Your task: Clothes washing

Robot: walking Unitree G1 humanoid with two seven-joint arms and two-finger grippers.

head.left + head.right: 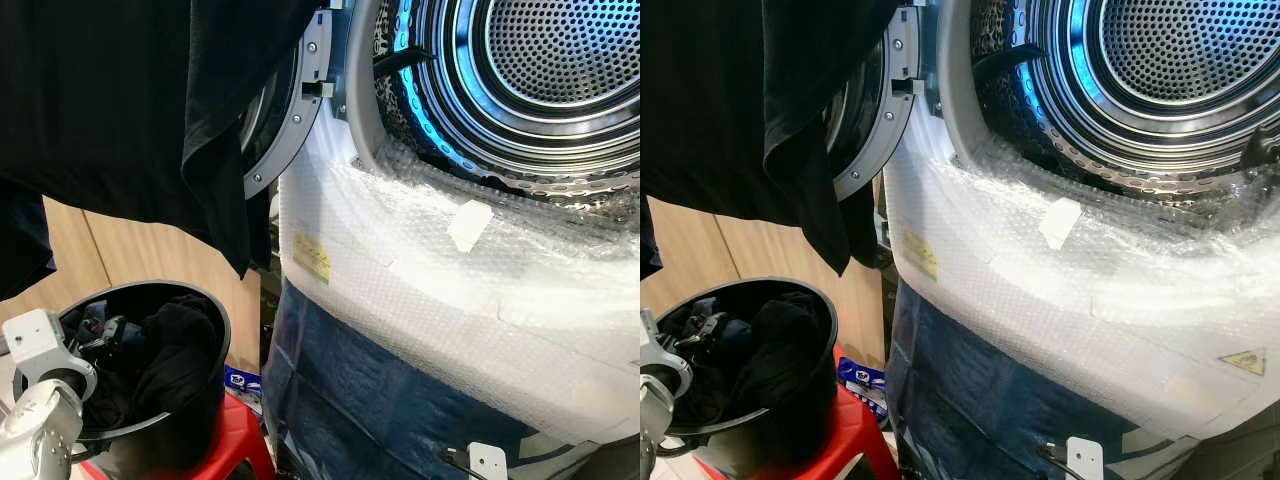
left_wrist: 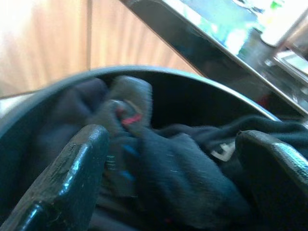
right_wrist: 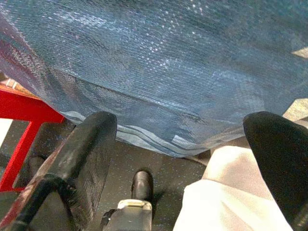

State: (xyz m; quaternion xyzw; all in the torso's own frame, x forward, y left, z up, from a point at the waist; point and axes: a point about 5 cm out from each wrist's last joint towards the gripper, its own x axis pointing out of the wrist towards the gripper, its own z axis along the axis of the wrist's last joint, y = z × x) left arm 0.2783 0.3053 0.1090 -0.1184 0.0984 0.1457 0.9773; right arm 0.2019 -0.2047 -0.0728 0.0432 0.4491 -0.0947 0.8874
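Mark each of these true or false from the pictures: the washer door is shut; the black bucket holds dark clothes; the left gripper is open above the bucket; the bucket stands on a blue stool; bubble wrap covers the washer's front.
1. The washer door is shut. False: the door stands open and the drum is exposed.
2. The black bucket holds dark clothes. True.
3. The left gripper is open above the bucket. True: its fingers are spread over the clothes.
4. The bucket stands on a blue stool. False: it stands on a red stool.
5. Bubble wrap covers the washer's front. True.
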